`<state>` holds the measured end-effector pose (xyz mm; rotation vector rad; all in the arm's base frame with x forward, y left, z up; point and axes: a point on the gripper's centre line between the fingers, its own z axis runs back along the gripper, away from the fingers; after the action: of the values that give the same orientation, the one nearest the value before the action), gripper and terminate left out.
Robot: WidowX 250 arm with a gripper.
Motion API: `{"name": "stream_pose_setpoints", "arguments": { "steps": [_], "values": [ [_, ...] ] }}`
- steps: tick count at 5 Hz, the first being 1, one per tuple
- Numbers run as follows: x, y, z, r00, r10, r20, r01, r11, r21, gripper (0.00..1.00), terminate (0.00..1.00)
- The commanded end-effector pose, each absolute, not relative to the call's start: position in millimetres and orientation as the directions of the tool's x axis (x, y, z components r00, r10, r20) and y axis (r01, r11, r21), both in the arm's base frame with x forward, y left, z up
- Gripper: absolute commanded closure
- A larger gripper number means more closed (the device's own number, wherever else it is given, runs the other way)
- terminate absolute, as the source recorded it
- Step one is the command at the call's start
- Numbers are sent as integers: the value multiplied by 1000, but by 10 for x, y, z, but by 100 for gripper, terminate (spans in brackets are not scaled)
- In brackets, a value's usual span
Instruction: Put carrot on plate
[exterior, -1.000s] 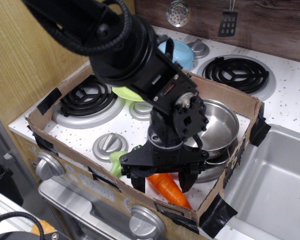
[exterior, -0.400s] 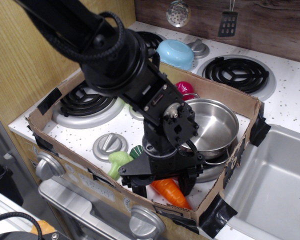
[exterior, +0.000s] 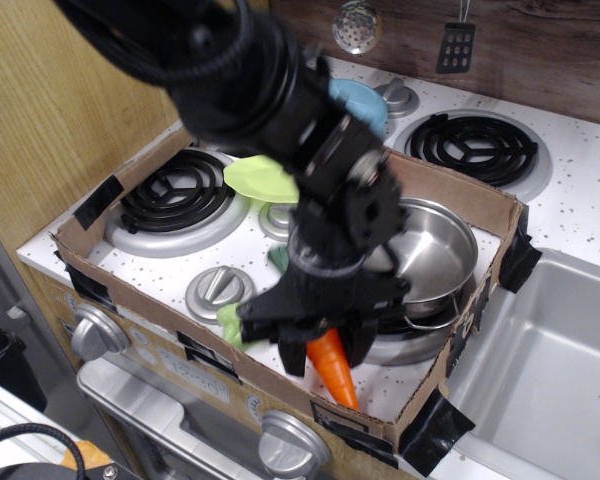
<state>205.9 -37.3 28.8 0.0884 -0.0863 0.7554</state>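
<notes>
Lifting phase, by the look of it: jaws of the gripper (exterior: 323, 352) are closed around the carrot (exterior: 333, 366), gripping its upper end; orange tip hangs down and to the right, and appears clear of the counter (exterior: 170, 275). Carrot sits at the front of the cardboard tray (exterior: 500, 215), just in front of the pot (exterior: 435, 255). Plate (exterior: 260, 178) is further back and left, partly hidden by the arm. Next move likely needs more height to clear the pot rim, then travel back-left over the plate before release.
</notes>
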Motion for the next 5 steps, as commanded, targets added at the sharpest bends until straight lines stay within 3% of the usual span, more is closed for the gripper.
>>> {"name": "stream_pose_setpoints", "arguments": {
  "steps": [1,2,3,4,5],
  "values": [
    [2320,-352,1285,725,644,244,-687,704,181,100,0],
    [2623,34,1463,807,524,272,-582,782,223,100,0],
    [2986,435,1344,894,411,181,-439,884,163,100,0],
    [3194,691,1271,909,355,219,-397,897,194,100,0],
    [3341,809,1178,935,303,187,-336,924,185,100,0]
  ]
}}
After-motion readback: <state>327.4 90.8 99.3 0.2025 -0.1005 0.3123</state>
